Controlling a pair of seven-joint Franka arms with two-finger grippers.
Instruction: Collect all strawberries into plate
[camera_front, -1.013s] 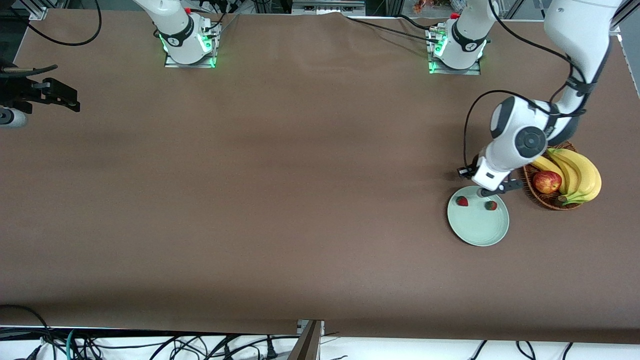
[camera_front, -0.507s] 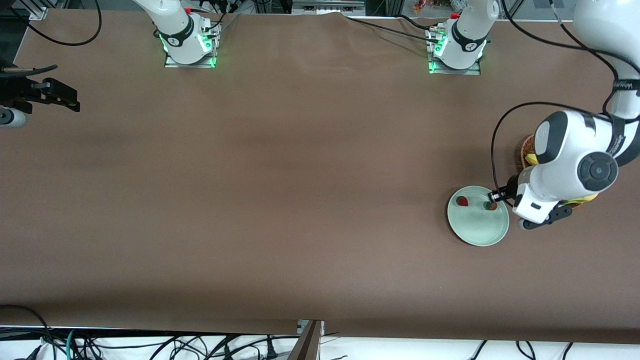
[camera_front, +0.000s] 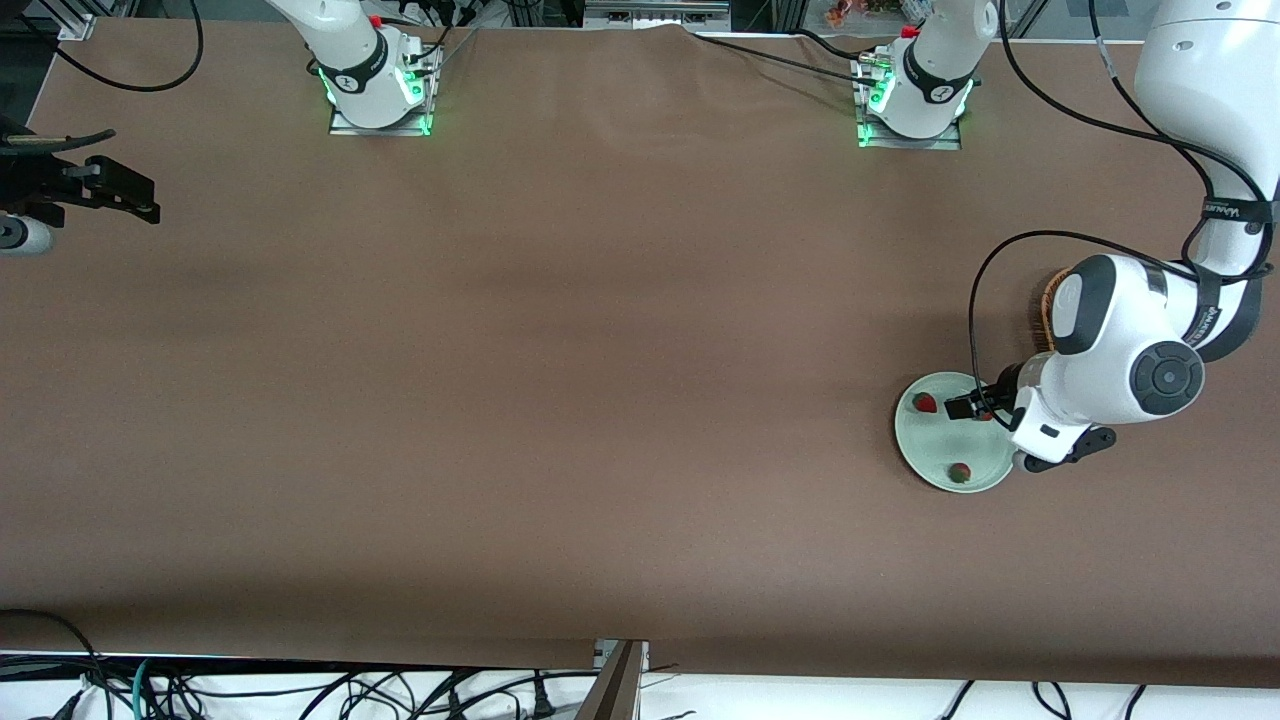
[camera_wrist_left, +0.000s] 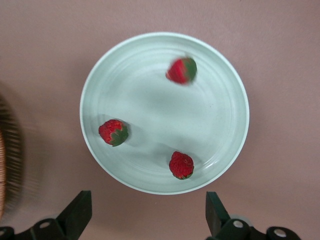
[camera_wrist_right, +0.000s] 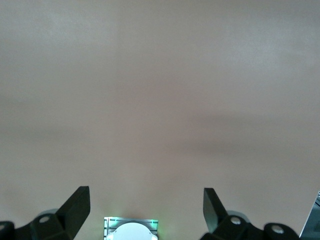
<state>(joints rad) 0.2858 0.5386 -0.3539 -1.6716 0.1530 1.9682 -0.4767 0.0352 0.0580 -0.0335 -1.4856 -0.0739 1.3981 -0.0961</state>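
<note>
Strawberries (camera_wrist_left: 181, 164): 3 now lie in the plate (camera_front: 915, 440) at the left arm's end, against 2 a second ago. Right gripper (camera_wrist_right: 146, 209) waits spread and empty over bare table. Left gripper (camera_wrist_left: 146, 212), over the plate beside the basket (camera_front: 1043, 310), has just opened and dropped its berry. Collection looks complete.

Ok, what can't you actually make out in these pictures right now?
- Front view: the wicker basket is mostly hidden by the left arm; its contents cannot be seen.
- Front view: one of the strawberries on the plate is largely covered by the left gripper.
- Left wrist view: one strawberry is blurred.
- Front view: the right gripper is partly cut off by the edge.
</note>
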